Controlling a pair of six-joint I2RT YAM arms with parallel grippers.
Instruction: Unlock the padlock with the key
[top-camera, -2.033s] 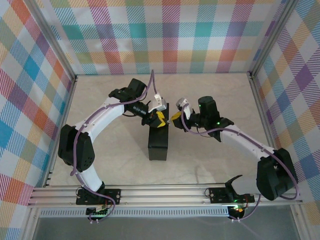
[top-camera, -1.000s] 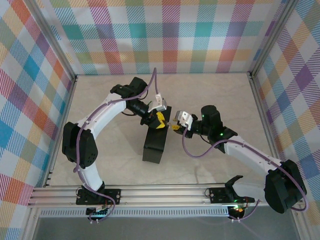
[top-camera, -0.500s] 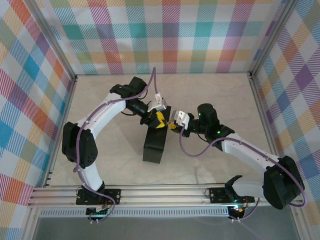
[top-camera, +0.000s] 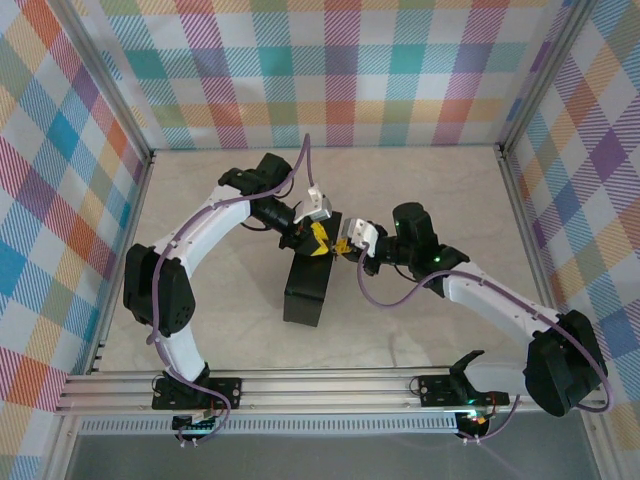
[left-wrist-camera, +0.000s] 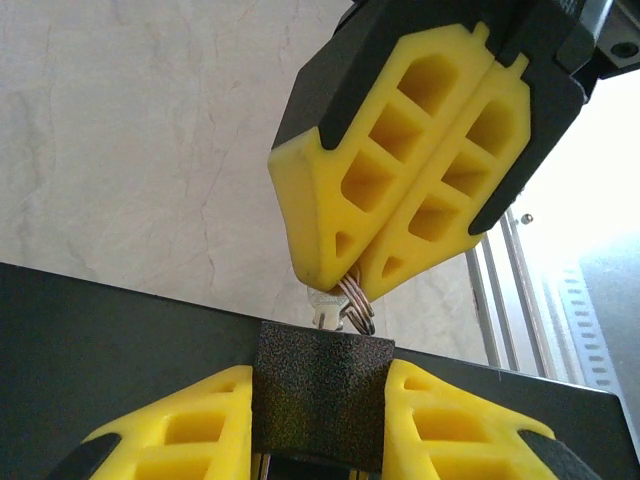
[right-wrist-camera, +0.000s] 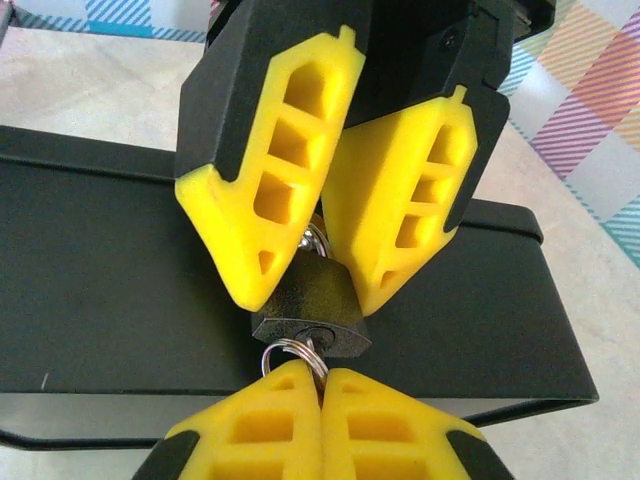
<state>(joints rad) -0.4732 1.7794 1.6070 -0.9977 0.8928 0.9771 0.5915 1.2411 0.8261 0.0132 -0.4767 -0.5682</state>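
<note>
Top external view showed both arms reaching inward over the pale marbled table (top-camera: 220, 320), their yellow fingertips meeting at the far end of a black box (top-camera: 306, 288). The left gripper (top-camera: 317, 238) and the right gripper (top-camera: 343, 246) stood tip to tip there, almost touching. The small parts between them were too tiny to make out from above.

From the left wrist, the left gripper (left-wrist-camera: 320, 385) was clamped on the padlock (left-wrist-camera: 320, 400). The dark, grainy body sat squeezed between the two yellow pads, just over the lid of the box (left-wrist-camera: 110, 350). The right gripper (left-wrist-camera: 350, 282) came down from above with its pads pressed flat together. It pinched the key (left-wrist-camera: 324, 308) by its wire ring (left-wrist-camera: 357, 303). The thin silvery blade met the upper face of the padlock; how deep it sat could not be told.

From the right wrist, the padlock (right-wrist-camera: 308, 302) hung in front of the box (right-wrist-camera: 100, 260). Its shiny shackle (right-wrist-camera: 316, 243) ran up between the fingers (right-wrist-camera: 262, 180) of the left gripper (right-wrist-camera: 310, 296). The ring (right-wrist-camera: 293, 351) emerged from the closed tips of the right gripper (right-wrist-camera: 321, 378) right at the lock's underside.
</note>
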